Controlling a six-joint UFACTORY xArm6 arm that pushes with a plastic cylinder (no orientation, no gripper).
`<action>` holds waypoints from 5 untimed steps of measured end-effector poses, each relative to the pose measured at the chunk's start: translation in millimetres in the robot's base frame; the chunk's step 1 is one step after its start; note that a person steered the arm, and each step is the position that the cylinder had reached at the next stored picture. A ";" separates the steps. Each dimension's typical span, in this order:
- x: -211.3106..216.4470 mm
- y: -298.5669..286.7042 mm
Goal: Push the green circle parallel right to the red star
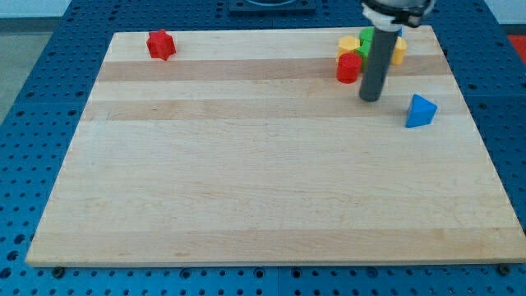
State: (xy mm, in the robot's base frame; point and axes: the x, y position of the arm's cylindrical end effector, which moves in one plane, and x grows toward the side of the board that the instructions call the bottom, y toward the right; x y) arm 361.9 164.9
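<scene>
The red star (161, 44) lies near the view's top left corner of the wooden board (263, 189). The green circle (366, 39) sits in a cluster near the view's top right, partly hidden behind my rod. My tip (371, 98) rests on the board just below the middle of that cluster, close to a red block (348, 68). A yellow block (349, 44) is left of the green one, and an orange-yellow block (399, 51) is to its right.
A blue triangular block (421, 111) lies right of my tip near the board's right edge. The board sits on a blue perforated table (33, 99).
</scene>
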 end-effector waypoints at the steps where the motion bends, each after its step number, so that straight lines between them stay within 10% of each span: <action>1: -6.5 40.6; 5: -111.7 113.7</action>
State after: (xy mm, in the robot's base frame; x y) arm 250.2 278.6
